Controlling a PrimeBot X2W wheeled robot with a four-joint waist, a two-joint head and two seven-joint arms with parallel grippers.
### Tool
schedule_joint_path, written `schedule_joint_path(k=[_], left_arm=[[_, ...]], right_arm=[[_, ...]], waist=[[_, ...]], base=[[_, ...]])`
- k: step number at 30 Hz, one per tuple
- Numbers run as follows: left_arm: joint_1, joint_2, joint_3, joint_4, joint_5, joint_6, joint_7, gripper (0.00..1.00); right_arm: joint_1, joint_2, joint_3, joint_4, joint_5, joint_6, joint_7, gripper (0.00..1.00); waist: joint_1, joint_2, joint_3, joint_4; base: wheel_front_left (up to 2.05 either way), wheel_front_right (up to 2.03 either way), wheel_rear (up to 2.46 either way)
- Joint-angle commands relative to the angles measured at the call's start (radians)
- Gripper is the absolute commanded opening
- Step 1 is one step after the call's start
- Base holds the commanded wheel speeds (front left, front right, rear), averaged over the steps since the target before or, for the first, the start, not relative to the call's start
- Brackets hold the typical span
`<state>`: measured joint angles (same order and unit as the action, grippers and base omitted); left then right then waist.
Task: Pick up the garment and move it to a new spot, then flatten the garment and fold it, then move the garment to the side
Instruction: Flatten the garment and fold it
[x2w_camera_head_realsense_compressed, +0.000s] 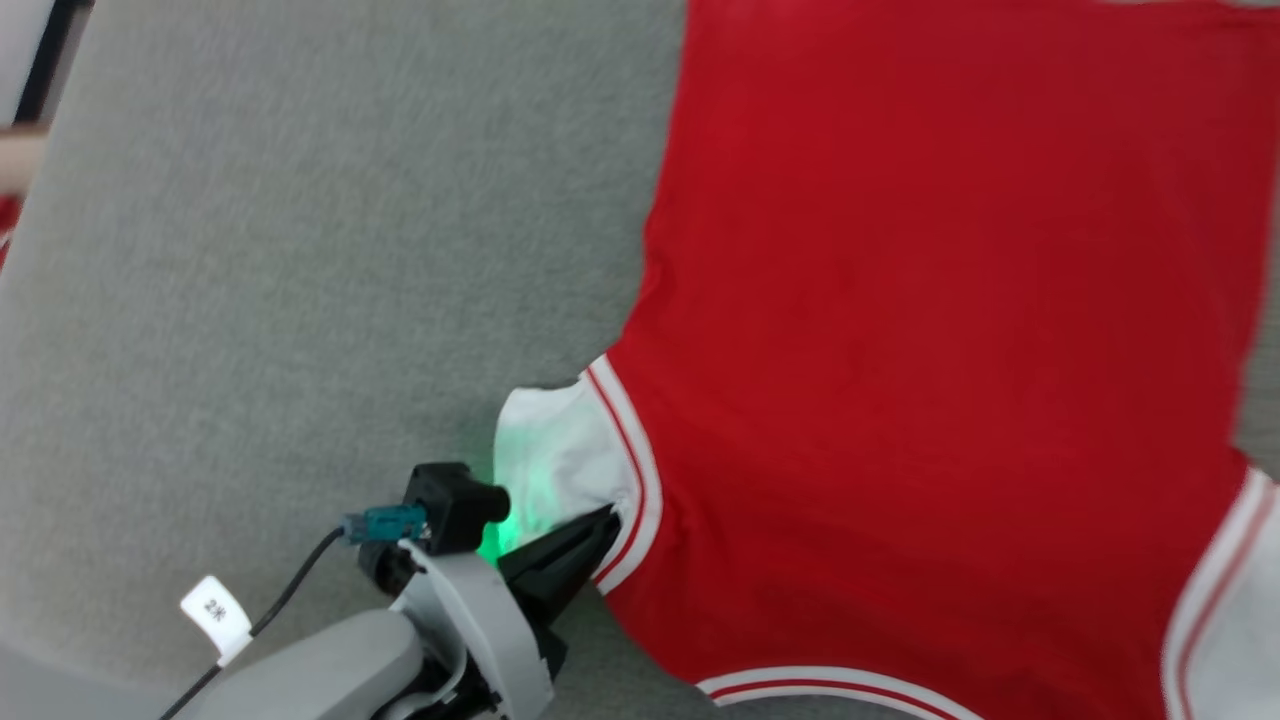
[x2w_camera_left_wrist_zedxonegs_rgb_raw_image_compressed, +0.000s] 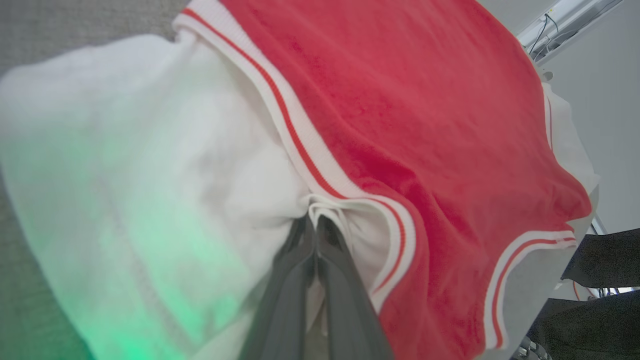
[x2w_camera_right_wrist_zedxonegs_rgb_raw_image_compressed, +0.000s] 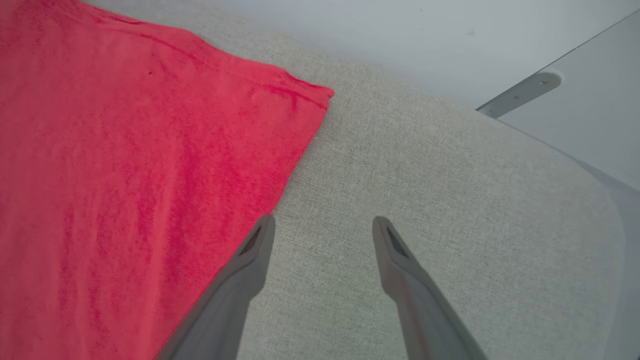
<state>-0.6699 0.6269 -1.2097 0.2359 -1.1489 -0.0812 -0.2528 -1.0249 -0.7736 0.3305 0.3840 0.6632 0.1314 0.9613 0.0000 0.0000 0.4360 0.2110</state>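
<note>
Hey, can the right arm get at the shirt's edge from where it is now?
Probably yes. The right tool is open over the grey surface, just beside the edge of the shirt, with nothing between them.

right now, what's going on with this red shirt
The robot's left end effector is shut on the white sleeve of the bright red soft jersey shirt, near its striped trim. The shirt lies spread on a grey woven fabric surface. The right end effector is open over bare fabric beside the shirt's edge, holding nothing.
</note>
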Motion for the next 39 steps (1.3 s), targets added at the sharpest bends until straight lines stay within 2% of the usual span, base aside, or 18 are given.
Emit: schedule_joint_path(k=[1,8,11,16,17,18,19,25,27,32,39], left_arm=[[-0.014,-0.009,0.006,0.021,0.005,0.008,0.006,0.00],[-0.022,-0.018,0.017,0.055,0.016,0.006,0.007,0.00],[-0.018,-0.016,0.022,0.068,0.020,0.004,0.008,0.00],[-0.012,-0.008,0.033,0.082,0.017,0.002,0.008,0.00],[-0.011,-0.008,0.036,0.087,0.015,0.001,0.009,0.00],[-0.009,-0.008,0.038,0.093,0.013,0.000,0.008,0.00],[-0.007,-0.009,0.041,0.098,0.012,-0.002,0.008,0.00],[0.020,0.005,0.066,0.116,0.002,-0.012,0.004,0.00],[0.038,0.017,0.073,0.118,-0.001,-0.013,0.004,0.00],[0.092,0.035,0.097,0.103,-0.013,-0.012,0.001,0.00],[0.169,0.064,0.113,0.055,-0.032,-0.010,-0.010,0.00]], right_arm=[[-0.052,0.020,0.000,0.049,-0.022,-0.002,0.008,1.00],[-0.215,0.071,0.013,0.262,-0.107,-0.002,0.035,1.00],[-0.245,0.082,0.030,0.339,-0.149,-0.002,0.043,1.00],[-0.247,0.122,0.044,0.408,-0.145,-0.001,0.046,1.00],[-0.246,0.130,0.046,0.419,-0.142,-0.001,0.041,0.53],[-0.247,0.135,0.052,0.427,-0.141,-0.001,0.035,0.24],[-0.248,0.136,0.058,0.435,-0.140,-0.001,0.030,0.00],[-0.215,0.129,0.062,0.453,-0.083,-0.001,-0.032,0.00],[-0.186,0.118,0.092,0.430,-0.064,-0.001,-0.041,0.00],[-0.071,0.057,0.211,0.298,0.036,-0.001,-0.044,0.00],[0.181,-0.089,0.305,0.028,0.209,-0.001,-0.045,0.00]], waist=[[0.0000,0.0000,0.111,0.100],[0.0000,0.0000,0.182,0.141],[0.0000,0.0000,0.192,0.146],[0.0000,0.0000,0.197,0.141],[0.0000,0.0000,0.195,0.138],[0.0000,0.0000,0.191,0.134],[0.0000,0.0000,0.185,0.131],[0.0000,0.0000,0.112,0.101],[0.0000,0.0000,0.076,0.086],[0.0000,0.0000,-0.031,0.045],[0.0000,0.0000,-0.170,-0.004]], base=[[0.00,0.00,0.00],[0.00,0.00,0.00],[0.00,0.00,0.00],[0.00,0.00,0.00],[0.00,0.00,0.00],[0.00,0.00,0.00],[0.00,0.00,0.00],[0.00,0.00,0.00],[0.00,0.00,0.00],[0.00,0.00,0.00],[0.00,0.00,0.00]])
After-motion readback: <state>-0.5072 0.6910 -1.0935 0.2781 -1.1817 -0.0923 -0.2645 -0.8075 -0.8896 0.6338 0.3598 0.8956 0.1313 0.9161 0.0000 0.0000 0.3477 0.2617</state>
